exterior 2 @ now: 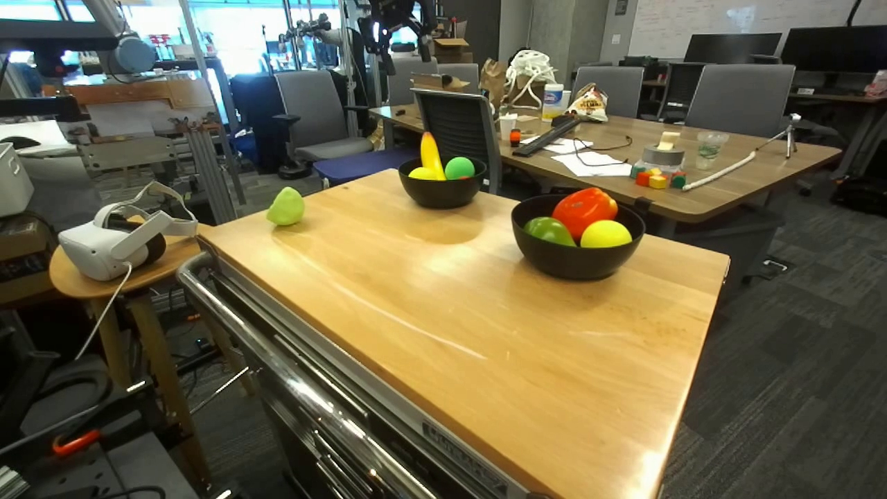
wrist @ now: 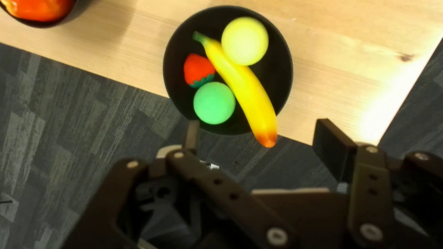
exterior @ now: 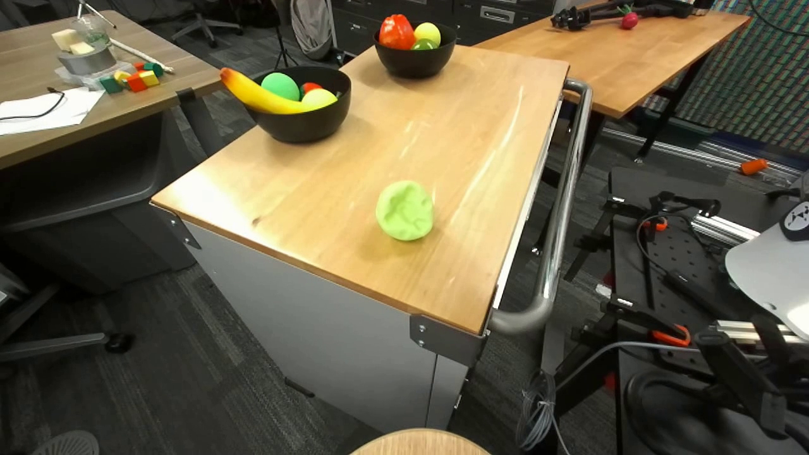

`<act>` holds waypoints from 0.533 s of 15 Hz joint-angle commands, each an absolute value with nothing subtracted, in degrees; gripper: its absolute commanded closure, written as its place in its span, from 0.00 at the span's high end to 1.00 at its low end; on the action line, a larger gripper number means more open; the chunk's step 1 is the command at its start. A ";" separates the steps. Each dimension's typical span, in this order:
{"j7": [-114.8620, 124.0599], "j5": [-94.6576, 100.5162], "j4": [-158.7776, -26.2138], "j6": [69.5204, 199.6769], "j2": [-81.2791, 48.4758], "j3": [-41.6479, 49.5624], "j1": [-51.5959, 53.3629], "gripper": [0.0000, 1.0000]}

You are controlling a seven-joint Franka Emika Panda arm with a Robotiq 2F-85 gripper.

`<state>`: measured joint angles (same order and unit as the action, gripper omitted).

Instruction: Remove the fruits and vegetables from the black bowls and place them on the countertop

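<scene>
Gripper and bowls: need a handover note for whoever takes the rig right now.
Gripper: open, holding nothing.
Banana bowl, near the countertop edge: banana, its tip past the rim; mint-green ball; pale yellow ball; strawberry.
Pepper bowl: red pepper, darker green piece, yellow round piece.
Done: pale green piece sits on the countertop, outside both bowls.
Left: seven visible pieces to move from the bowls onto the countertop.
</scene>
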<state>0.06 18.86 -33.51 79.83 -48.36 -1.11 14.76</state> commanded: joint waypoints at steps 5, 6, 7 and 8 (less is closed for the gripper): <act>2.99 12.73 -33.52 82.08 -48.49 -3.01 12.46 1.00; 2.93 12.74 -33.56 82.11 -48.58 -2.96 12.33 1.00; 2.93 12.74 -33.57 82.12 -48.69 -2.96 12.32 1.00; 2.93 12.75 -33.57 82.12 -48.78 -2.96 12.44 1.00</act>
